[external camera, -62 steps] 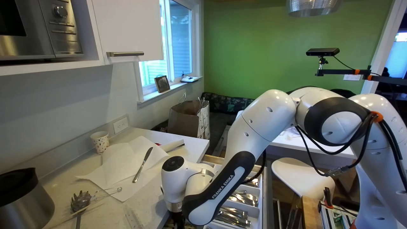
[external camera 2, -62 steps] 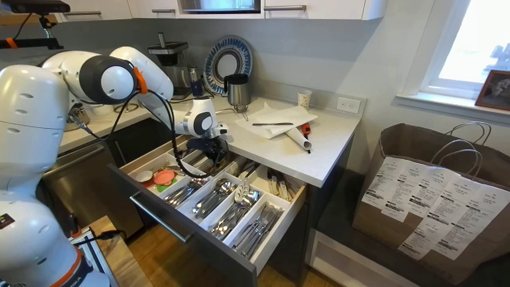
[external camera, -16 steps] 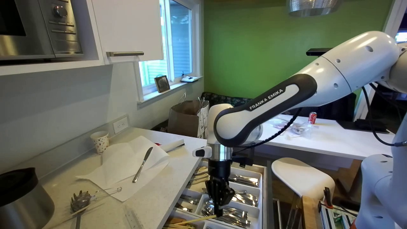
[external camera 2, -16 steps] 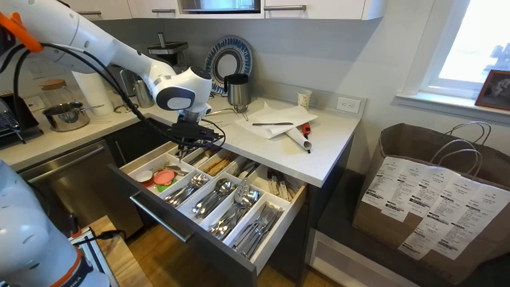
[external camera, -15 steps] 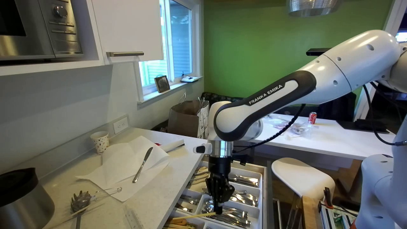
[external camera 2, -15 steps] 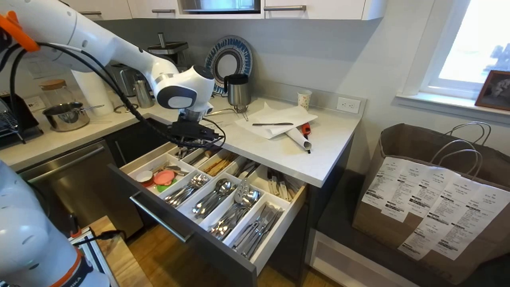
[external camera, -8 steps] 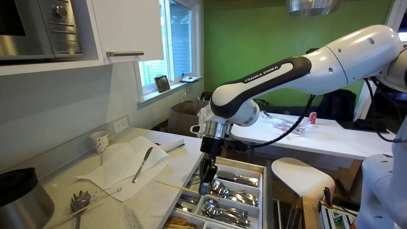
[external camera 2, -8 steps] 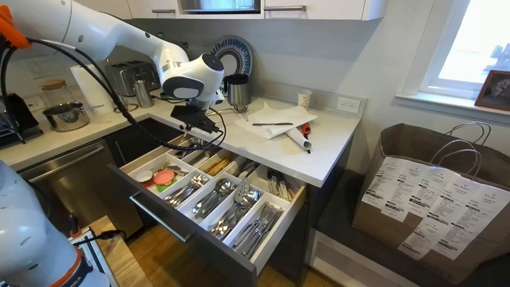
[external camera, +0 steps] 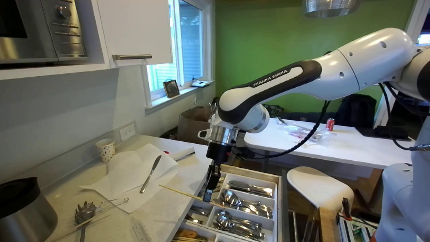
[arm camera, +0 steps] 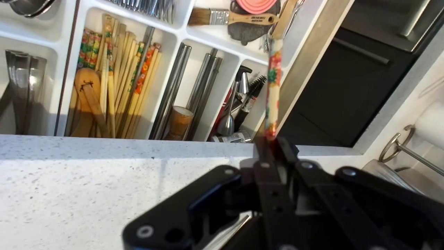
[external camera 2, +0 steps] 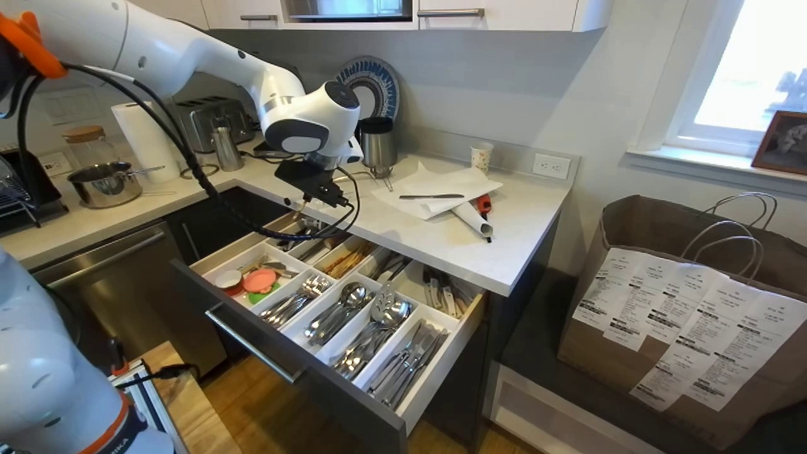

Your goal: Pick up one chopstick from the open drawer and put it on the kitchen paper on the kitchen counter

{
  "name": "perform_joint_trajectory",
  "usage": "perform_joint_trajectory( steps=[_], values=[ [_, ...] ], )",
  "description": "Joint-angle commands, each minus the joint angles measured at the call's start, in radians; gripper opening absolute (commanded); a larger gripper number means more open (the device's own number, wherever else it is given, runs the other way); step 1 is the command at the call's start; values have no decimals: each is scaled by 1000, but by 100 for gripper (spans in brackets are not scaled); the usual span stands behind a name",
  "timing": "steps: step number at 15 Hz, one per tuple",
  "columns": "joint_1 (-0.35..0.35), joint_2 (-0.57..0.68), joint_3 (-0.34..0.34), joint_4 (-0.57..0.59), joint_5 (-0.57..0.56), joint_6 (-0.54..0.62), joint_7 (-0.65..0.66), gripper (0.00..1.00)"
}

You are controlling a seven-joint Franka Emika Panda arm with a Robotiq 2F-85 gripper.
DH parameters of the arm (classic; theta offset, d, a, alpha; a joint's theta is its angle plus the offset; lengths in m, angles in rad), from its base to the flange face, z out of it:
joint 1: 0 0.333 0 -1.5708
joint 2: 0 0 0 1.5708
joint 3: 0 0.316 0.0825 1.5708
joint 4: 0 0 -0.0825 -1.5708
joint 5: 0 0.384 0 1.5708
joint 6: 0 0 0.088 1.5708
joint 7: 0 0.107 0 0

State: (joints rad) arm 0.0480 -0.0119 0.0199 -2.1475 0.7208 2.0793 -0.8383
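By the counter [external camera: 168, 205], nearer the kitchen paper [external camera: 127, 174] than earlier: gripper [external camera: 207, 196] clasping the chopstick [arm camera: 273, 93] crosswise, ends projecting.

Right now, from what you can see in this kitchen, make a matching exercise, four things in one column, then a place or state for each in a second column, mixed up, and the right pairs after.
Things:
1. hand
2. drawer
3. silver knife outside the drawer
4. speckled cup

Places and states:
A. pulled open
B. upright on the kitchen counter
C. closed on a chopstick
D. lying on the kitchen paper

Pairs: 1-C; 2-A; 3-D; 4-B.
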Motion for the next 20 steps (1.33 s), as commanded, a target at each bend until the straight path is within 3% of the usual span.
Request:
perform_joint_trajectory(
  steps=[1, 2, 5, 13, 20],
  values=[
    [-5, 0, 4, 2, -1, -2, 1, 9],
    [-5, 1, 4, 2, -1, -2, 2, 2],
    [-1, 33, 9, 55, 47, 33, 32, 2],
    [-9, 253, 34, 379, 68, 22, 398, 2],
    [-16, 473, 49, 625, 83, 110, 657, 2]
  ],
)
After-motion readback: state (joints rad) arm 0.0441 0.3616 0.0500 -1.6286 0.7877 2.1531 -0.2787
